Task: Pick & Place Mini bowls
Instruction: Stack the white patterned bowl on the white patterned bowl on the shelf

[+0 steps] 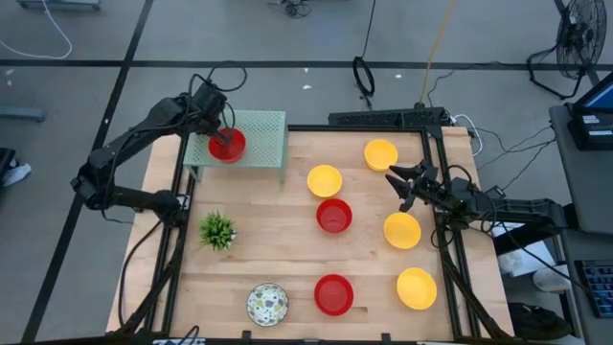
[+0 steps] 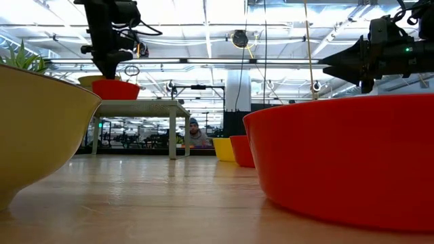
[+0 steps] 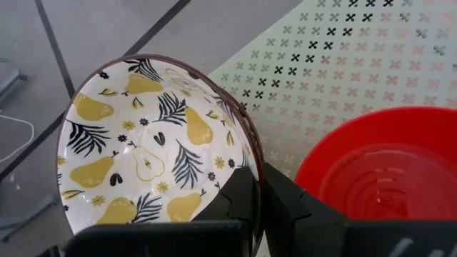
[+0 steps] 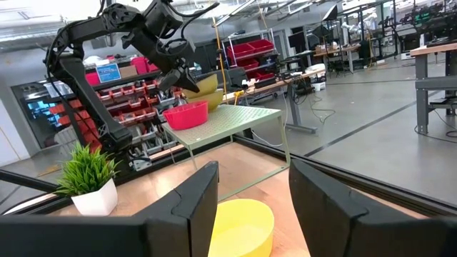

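My left gripper (image 1: 218,123) hangs over the pale green mesh rack (image 1: 259,134) at the far left, shut on a white mini bowl with a pear-and-leaf pattern (image 3: 153,143). A red mini bowl (image 1: 227,146) stands on the rack right beside it. My right gripper (image 1: 397,187) waits open above the table's right side, its fingers level, with a yellow mini bowl (image 4: 243,225) lying below and ahead of them. Loose on the table are several yellow bowls (image 1: 324,179), two red ones (image 1: 333,215) and one more patterned bowl (image 1: 267,304). My left gripper pinches the patterned bowl's rim (image 3: 251,168), one finger (image 3: 235,203) inside the bowl and the other outside. The fingers slant down from above. The bowl sits about level, its inside facing up, nested in another bowl on the rack, next to the red bowl (image 3: 389,171) at the rack's edge.
A small green plant (image 1: 217,230) in a white pot stands at the table's left. The black frame rails (image 1: 436,144) run along the table's sides. A person sits in the room far behind the table (image 2: 196,135).
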Robot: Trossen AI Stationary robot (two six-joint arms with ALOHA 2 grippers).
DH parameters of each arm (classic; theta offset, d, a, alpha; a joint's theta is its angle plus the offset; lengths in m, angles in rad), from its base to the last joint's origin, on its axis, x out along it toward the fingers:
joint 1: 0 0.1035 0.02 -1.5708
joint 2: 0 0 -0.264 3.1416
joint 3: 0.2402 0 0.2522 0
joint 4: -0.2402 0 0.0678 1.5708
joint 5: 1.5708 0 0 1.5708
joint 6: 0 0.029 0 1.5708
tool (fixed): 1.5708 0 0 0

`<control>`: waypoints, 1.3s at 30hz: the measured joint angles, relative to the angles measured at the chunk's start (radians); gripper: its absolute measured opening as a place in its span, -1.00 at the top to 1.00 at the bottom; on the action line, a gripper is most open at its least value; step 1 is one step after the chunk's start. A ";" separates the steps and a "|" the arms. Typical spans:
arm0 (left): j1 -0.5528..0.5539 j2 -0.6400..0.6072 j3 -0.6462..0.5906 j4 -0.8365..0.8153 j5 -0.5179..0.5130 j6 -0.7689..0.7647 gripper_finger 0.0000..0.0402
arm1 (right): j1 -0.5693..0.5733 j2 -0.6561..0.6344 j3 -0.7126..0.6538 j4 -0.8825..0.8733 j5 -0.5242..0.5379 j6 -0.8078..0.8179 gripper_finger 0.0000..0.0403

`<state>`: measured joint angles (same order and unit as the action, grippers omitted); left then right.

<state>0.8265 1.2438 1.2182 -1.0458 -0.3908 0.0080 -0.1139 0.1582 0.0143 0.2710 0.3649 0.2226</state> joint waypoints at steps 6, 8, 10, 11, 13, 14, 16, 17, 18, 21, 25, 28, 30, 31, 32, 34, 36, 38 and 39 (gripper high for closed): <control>0.000 0.000 0.000 0.000 0.000 0.016 0.95 | 0.000 0.000 0.000 0.000 0.000 0.000 0.20; 0.000 0.000 0.000 0.000 0.000 0.016 0.95 | 0.000 0.000 0.000 0.000 0.000 0.000 0.20; 0.000 0.000 0.000 0.000 0.000 0.015 0.95 | 0.000 0.000 0.000 0.000 0.000 0.000 0.20; 0.000 0.000 0.000 0.000 0.000 0.015 0.95 | 0.000 0.000 0.000 0.000 0.000 0.000 0.20; 0.000 0.000 0.000 0.000 -0.001 0.007 0.95 | 0.000 0.000 0.000 0.000 0.000 0.000 0.20; 0.000 0.000 0.000 0.000 -0.001 0.004 0.95 | 0.000 0.000 0.000 0.000 0.000 0.000 0.20; 0.000 0.000 -0.001 0.000 -0.002 -0.011 0.95 | 0.000 0.000 0.000 0.000 0.000 0.000 0.20; 0.000 -0.001 -0.005 0.003 -0.002 -0.015 0.95 | 0.000 0.000 0.000 0.000 0.000 0.000 0.20; 0.000 -0.001 -0.011 0.005 -0.002 -0.014 0.95 | 0.000 0.000 0.000 0.000 0.000 0.000 0.20; 0.000 -0.001 -0.042 0.006 -0.005 -0.013 0.95 | 0.000 0.000 0.000 0.000 0.000 0.000 0.20; 0.000 -0.001 -0.055 0.019 -0.028 0.004 0.95 | 0.000 0.000 0.000 0.000 0.000 0.000 0.20; 0.000 -0.001 -0.055 0.061 -0.029 0.011 0.92 | 0.000 0.000 0.000 0.000 0.000 0.000 0.20; 0.000 -0.001 -0.055 0.068 -0.029 0.016 0.91 | 0.000 0.000 0.000 0.000 0.000 0.000 0.20; 0.000 -0.001 -0.055 0.071 -0.028 0.021 0.91 | 0.000 0.000 0.000 0.000 0.000 0.000 0.20; 0.000 -0.001 -0.055 0.074 -0.028 0.026 0.91 | 0.000 0.000 0.000 0.000 0.000 0.000 0.20; 0.000 -0.001 -0.055 0.073 -0.028 0.032 0.91 | 0.000 0.000 0.000 0.000 0.000 0.000 0.20; 0.000 -0.001 -0.055 0.070 -0.028 0.030 0.90 | 0.000 0.000 0.000 0.000 0.000 0.000 0.20; 0.000 -0.001 -0.055 0.066 -0.028 0.022 0.90 | 0.000 0.000 0.000 0.000 0.000 0.000 0.20; 0.000 -0.001 -0.055 0.064 -0.028 0.022 0.90 | 0.000 0.000 0.000 0.000 0.000 0.000 0.20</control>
<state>0.8261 1.2427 1.1633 -0.9823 -0.4187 0.0300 -0.1139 0.1584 0.0143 0.2713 0.3648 0.2229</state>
